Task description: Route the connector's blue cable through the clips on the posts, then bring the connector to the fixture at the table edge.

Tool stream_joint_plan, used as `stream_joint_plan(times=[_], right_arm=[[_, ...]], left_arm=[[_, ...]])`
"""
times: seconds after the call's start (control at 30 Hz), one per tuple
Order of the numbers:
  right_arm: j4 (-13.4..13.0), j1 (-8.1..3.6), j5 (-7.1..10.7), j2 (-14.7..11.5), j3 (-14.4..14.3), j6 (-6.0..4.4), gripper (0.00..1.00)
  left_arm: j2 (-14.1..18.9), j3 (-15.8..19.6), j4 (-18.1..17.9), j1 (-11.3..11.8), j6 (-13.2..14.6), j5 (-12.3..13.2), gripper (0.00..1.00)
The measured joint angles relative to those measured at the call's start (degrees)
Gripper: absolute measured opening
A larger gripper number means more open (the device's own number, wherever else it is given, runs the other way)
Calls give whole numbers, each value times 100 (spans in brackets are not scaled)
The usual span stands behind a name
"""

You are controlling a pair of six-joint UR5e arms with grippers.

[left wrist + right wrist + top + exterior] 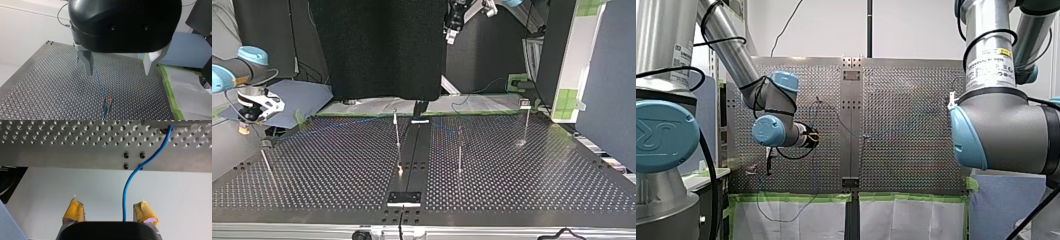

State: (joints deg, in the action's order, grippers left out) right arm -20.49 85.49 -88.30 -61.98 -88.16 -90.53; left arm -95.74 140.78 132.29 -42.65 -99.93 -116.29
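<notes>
Standing by the bench [50,82], the wrist cameras tell me most. Looking down along my left hand [120,66], its grey metal fingers [88,63] stand wide apart and hold nothing. Under them the blue cable [100,85] runs across the perforated plate, passes close by one finger and reaches a small clip [107,100] with an orange top. None of that can be made out from the front, where the same arm only shows its wrist above the plate and the cable is a faint line.

My right hand [109,212] is off the bench's edge, and its worn yellow pads [73,211] are also spread apart. The cable rises from behind the hand's body, between the pads and just beside one of them, without being pinched. It curves up to a dark spot at the bench's rim, and I cannot tell whether that is the connector.

Only the view from across the bench shows the thin upright posts [397,131] spaced over the plate and the fixture [404,198] at the near edge. There the cable is barely a blue trace near the far posts.
</notes>
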Motion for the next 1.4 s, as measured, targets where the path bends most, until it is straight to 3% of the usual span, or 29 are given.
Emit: stream_joint_plan(times=[0.2, 0.33, 0.53, 0.73, 0.87, 1.07, 1.27, 1.4], right_arm=[[-309, 92, -325, -269, -321, -148, 100], [-485, 209, -501, -442, -497, -117, 100], [-720, 502, -810, -612, -804, -65, 100], [-682, 787, -1095, -636, -963, 69, 100], [-643, 977, -1284, -669, -977, 200, 100], [-545, 1274, -1582, -726, -980, 308, 100], [-278, 1585, -1893, -732, -1030, 398, 100], [-256, 1776, -2084, -733, -1172, 416, 100]], left_arm=[[0, 0, -13, 0, -10, -2, 100], [0, 0, -20, 0, -16, -2, 100], [0, 2, -8, 0, -18, -2, 100], [0, 4, -3, 0, -18, -2, 100], [1, 6, -7, 0, -18, -2, 100], [1, 6, -18, 0, -42, -27, 100], [1, 3, -12, 1, -221, -217, 100], [1, 3, -29, 2, -358, -397, 100]])
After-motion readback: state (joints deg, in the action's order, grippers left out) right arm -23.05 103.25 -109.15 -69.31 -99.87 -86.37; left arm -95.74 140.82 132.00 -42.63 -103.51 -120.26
